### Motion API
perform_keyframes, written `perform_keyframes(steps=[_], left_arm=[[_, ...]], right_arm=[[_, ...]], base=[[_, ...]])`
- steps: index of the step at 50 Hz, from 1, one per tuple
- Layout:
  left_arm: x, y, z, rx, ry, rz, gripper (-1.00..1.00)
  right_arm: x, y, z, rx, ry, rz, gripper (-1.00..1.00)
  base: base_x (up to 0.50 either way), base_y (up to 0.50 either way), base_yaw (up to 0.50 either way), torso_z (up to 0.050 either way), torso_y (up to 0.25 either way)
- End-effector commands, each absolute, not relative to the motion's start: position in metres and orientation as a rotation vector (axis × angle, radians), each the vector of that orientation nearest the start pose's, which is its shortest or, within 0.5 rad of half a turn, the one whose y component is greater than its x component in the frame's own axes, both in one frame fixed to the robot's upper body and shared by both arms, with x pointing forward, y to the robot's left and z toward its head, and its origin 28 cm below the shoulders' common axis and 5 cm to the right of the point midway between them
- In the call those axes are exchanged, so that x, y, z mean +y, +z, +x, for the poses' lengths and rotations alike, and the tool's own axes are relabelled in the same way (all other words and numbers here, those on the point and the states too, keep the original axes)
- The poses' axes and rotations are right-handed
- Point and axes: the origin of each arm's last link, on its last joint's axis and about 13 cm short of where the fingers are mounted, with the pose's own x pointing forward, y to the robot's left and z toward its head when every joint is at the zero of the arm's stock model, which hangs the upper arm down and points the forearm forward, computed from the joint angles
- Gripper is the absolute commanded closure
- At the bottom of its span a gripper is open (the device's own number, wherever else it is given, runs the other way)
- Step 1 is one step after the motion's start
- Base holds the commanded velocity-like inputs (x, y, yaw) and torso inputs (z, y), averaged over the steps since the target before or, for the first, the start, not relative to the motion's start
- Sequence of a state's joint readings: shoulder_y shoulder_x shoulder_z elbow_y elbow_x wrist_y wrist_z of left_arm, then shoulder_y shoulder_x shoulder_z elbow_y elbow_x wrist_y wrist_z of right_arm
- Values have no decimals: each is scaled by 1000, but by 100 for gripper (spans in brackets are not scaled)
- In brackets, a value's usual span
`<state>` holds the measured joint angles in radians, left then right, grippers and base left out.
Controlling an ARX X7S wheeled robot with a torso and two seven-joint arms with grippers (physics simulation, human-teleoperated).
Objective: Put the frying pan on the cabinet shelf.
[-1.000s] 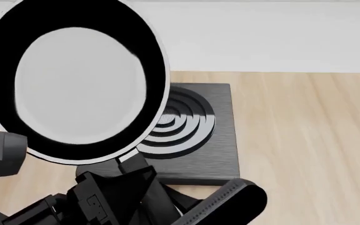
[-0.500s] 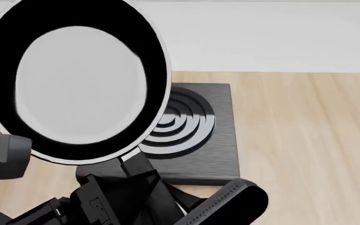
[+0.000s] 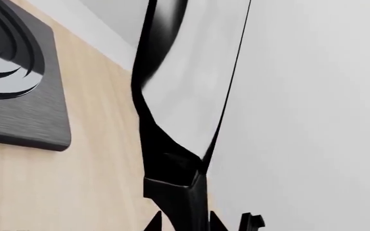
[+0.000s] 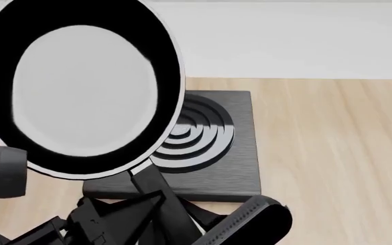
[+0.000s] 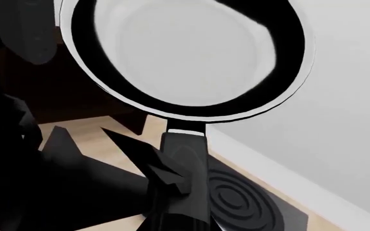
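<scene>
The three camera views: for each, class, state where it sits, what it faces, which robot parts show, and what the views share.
Head view: on the robot's head, looking down at the lifted frying pan, burner plate and wooden counter; dark arm links show below.
Left wrist view: near the left gripper, seeing the pan edge-on against the wall.
Right wrist view: near the right gripper, facing the pan's inside and handle; the cabinet shelf sits behind.
All three share the pan and burner plate.

The frying pan (image 4: pixel 80 89) hung raised at the left, its inside tilted toward the camera, above and before the burner plate (image 4: pixel 216 153). That plate sat on the desk (image 4: pixel 332 153), wall behind.
</scene>
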<state>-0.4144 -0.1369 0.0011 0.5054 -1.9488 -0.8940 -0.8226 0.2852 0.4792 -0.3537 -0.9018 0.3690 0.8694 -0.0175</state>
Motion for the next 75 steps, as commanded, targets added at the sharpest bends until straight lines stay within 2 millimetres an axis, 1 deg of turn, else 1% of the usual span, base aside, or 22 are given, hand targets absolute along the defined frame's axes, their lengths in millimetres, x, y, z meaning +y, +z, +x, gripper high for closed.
perform_keyframes(steps=[1,7,8,24,32,34,39,41,43,48,52,54,61,66,68,72,75], left_arm=[[172,200,200,396,-610,-929,100],[172,201,201,393,-606,-925,100],[172,201,201,389,-606,-920,100],[178,192,211,355,-579,-923,100],[183,197,218,320,-568,-953,100],[187,204,224,286,-561,-983,100],[196,209,231,251,-531,-1020,100],[203,211,237,227,-505,-1067,100],[208,214,240,218,-492,-1069,100],[220,224,253,189,-457,-1097,100],[232,232,264,158,-425,-1121,100],[236,234,267,143,-412,-1132,100],[250,237,277,114,-363,-1180,100],[265,248,287,86,-341,-1227,100],[270,253,290,68,-330,-1248,100],[281,260,289,32,-307,-1292,100],[289,258,288,25,-268,-1320,100]], right_arm=[[-88,171,182,-158,668,-292,100],[-88,170,182,-154,670,-296,100],[-89,169,183,-141,672,-291,-100],[-93,174,180,-145,648,-288,-100],[-94,177,178,-153,639,-289,-100],[-95,180,177,-169,635,-278,-100],[-97,185,174,-183,625,-273,-100],[-98,187,173,-190,619,-272,-100],[-99,189,173,-198,612,-269,-100],[-100,194,171,-212,604,-257,-100],[-100,195,171,-211,595,-252,-100],[-101,195,170,-210,594,-252,-100],[-101,197,170,-219,588,-233,-100],[-101,195,170,-214,588,-230,-100],[-101,195,170,-214,588,-228,-100],[-101,194,171,-214,587,-224,-100],[-100,194,170,-212,590,-222,-100]], base=[[0,0,0,0,0],[0,0,0,0,2],[0,0,0,0,0],[0,0,0,1,2],[0,0,0,1,1],[0,0,0,0,0],[0,0,0,0,2],[0,0,0,0,0],[0,0,0,0,5],[0,0,0,2,2],[0,0,0,0,0],[0,0,0,0,5],[0,0,0,0,1],[0,0,0,2,2],[0,0,0,0,0],[0,0,0,0,2],[0,0,0,0,0]])
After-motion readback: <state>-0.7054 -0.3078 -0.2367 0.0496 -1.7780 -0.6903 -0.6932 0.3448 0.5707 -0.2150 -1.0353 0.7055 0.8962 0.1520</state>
